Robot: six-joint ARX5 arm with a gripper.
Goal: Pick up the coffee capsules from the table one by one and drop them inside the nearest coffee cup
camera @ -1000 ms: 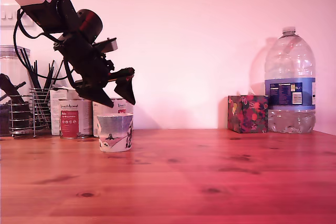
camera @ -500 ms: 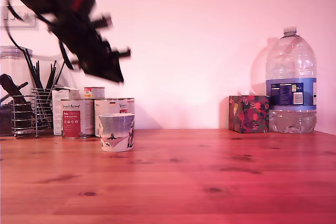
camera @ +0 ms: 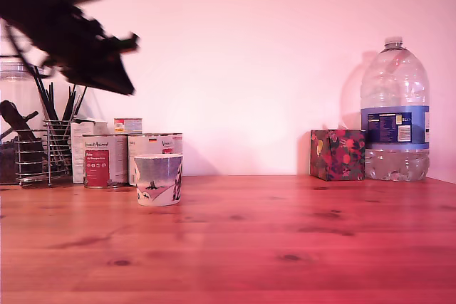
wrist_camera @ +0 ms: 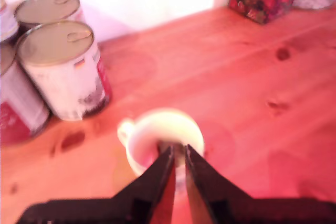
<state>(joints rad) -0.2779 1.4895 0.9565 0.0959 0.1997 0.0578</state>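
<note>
Coffee cup (camera: 157,179) of whitish ceramic, tapered, with a dark mountain print near its base, stands on the reddish pine worktop (camera: 285,240) just in front of red-and-white labelled tins (camera: 104,160). From the wrist view its inside is pale and blurred; contents cannot be told. High above, toward the exterior view's left, the dark claw (wrist_camera: 176,153) hangs with fingers nearly pressed together, pinching nothing.

Black arm raised high at the exterior view's left, blurred, gripper (wrist_camera: 178,157) fingers nearly together, empty.
</note>
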